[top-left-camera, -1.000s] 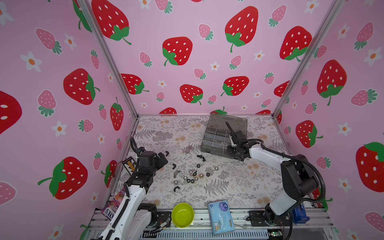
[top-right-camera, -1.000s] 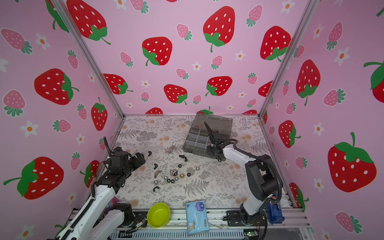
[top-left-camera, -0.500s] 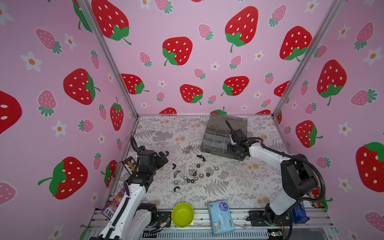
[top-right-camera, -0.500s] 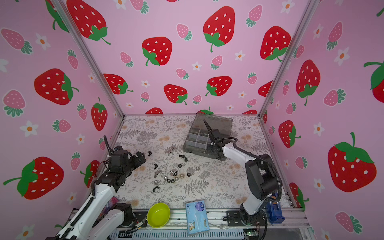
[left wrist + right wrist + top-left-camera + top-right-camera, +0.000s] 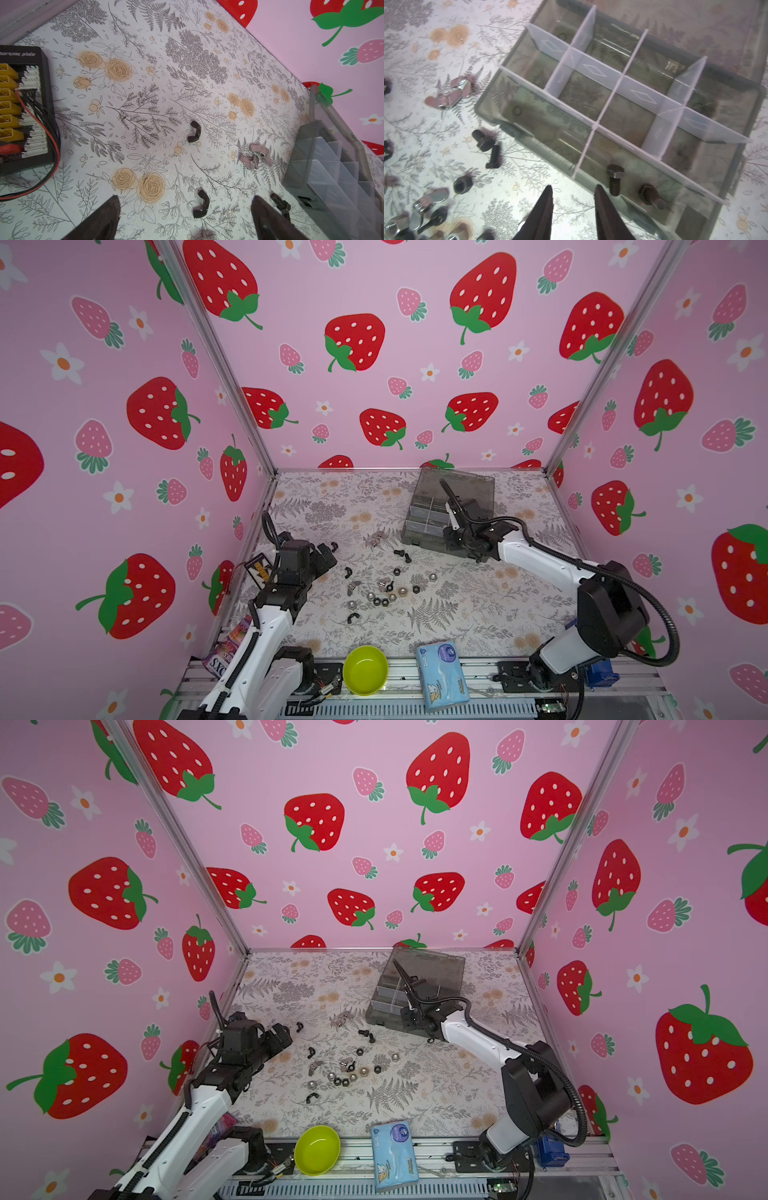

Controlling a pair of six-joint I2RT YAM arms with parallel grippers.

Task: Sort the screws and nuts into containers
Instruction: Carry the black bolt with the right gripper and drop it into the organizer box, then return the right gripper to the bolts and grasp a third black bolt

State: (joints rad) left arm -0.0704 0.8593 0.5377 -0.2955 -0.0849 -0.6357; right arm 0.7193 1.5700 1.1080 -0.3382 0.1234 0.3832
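I list: ribbed smoky translucent box (image 5: 591,68) holding two threaded black hex screws (image 5: 615,178); left tool (image 5: 185,197) and right tool (image 5: 573,187) released, empty.

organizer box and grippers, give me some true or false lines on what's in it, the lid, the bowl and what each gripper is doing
1. Two black screws lie in one compartment of the organizer box. True.
2. The right gripper is shut on a screw. False: its jaws stand apart with nothing between them.
3. The lid is closed. False: it stands open at the box's far side.
4. The left gripper is open and holds nothing. True.
5. The green bowl holds nuts. False: it is empty.
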